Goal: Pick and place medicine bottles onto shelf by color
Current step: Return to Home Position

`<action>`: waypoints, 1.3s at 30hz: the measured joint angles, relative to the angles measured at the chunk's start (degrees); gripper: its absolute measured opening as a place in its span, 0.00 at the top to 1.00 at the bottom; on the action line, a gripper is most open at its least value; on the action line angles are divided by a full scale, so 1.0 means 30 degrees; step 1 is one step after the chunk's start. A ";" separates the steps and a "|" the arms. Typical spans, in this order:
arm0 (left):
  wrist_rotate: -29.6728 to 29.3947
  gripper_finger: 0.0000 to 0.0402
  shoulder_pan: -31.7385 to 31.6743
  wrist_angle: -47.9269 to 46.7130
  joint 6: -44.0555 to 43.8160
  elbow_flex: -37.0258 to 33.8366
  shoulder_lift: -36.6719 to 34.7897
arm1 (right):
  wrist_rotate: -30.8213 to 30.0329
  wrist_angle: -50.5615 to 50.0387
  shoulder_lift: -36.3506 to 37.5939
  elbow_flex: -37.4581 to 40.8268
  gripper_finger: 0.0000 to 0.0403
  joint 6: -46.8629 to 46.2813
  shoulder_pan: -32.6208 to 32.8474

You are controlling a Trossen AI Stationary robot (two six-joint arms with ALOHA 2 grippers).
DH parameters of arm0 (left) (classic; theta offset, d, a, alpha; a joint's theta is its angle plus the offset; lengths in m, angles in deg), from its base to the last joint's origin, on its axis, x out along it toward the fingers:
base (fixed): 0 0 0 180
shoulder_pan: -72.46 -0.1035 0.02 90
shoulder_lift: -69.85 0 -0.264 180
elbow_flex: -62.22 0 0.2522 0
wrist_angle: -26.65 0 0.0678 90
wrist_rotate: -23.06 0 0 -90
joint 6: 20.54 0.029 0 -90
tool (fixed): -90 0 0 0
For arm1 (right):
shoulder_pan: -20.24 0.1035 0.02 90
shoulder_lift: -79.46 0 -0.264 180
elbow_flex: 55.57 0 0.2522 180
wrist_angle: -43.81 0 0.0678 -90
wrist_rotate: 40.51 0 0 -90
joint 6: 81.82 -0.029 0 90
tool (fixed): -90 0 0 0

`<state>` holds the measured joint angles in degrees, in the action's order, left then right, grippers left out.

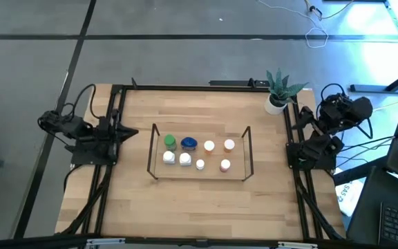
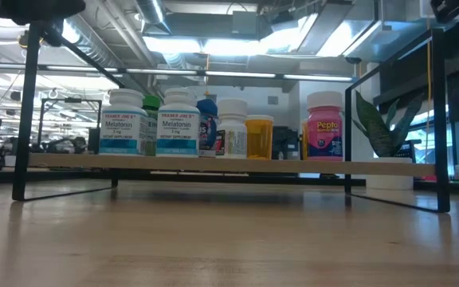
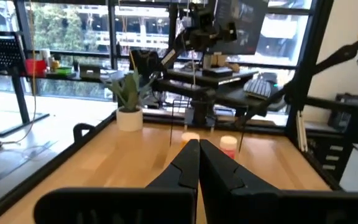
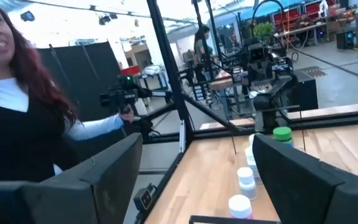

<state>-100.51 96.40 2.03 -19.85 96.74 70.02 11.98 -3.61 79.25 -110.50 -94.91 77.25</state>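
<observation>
Setting: open workshop, grey floor all round. In the right wrist view a person stands close beside the table. The light wood table is edged by a black frame, with a potted plant at a corner on the right arm's side.

Arms: one sits at each side edge of the table, both well apart from the work.

Shelf: centre of the table, wire ends upright. In the low view its wood board sits raised off the tabletop.

We count eight medicine bottles, all upright inside the shelf and none on the bare table. From above, the green-capped bottle and blue-capped bottle stand at the left arm's end with white caps just beside them. The orange bottles and the pink-red bottle stand toward the right arm's end.

Left gripper: fingers pressed together, nothing between them. Right gripper: fingers spread wide, also carrying nothing.

Judgement: we take the sorting as done and the step in hand as parking the arms at rest. What remains calls only for each arm to settle at its own side, clear of the shelf's upright ends, with no further contact with the bottles. Nothing looks likely to tip.
</observation>
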 joint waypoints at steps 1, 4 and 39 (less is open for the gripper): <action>0.0004 1.00 0.0000 0.0146 0.0000 -0.0182 0.0000 | 0.0046 0.0025 -0.0021 0.0095 0.24 0.0032 0.0000; 0.0010 1.00 0.0000 0.0664 -0.0082 -0.0926 0.0000 | 0.0034 0.0738 -0.0022 0.0691 0.24 0.0054 0.0000; 0.0314 1.00 -0.0197 0.5546 0.0685 -0.6764 -0.0015 | -0.3176 1.2732 -0.0058 1.3597 0.24 0.1698 -0.0029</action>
<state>-99.57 95.81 18.67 -17.80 76.45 69.97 2.46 34.59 79.07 -69.71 -89.82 77.17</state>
